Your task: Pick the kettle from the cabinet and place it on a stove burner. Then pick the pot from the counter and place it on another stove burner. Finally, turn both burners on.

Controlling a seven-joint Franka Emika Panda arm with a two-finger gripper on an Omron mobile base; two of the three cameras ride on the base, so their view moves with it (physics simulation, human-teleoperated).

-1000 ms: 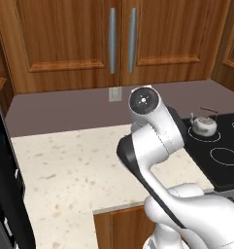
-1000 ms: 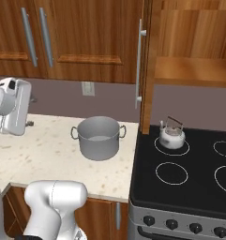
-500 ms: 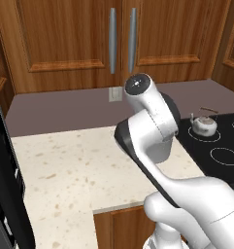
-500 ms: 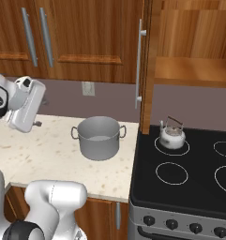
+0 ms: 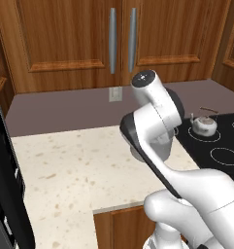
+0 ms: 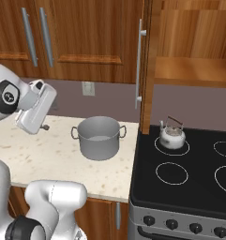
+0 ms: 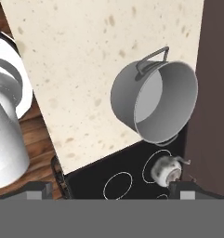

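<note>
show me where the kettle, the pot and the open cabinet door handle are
kettle [image 6: 172, 137], right base view, on its rounded silver body
pot [image 6: 99, 142], right base view, on the front of its grey wall
cabinet door handle [image 6: 139, 65], right base view, midway along the vertical silver bar

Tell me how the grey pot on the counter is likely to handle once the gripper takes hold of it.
The pot looks like rigid metal, so it should not flex. It is wide with straight sides and a flat base, so probably stable, unlikely to tip or roll. Its smooth wall may be slippery; the small loop handles seem the surer hold. It looks empty, so likely light for its size.
</note>
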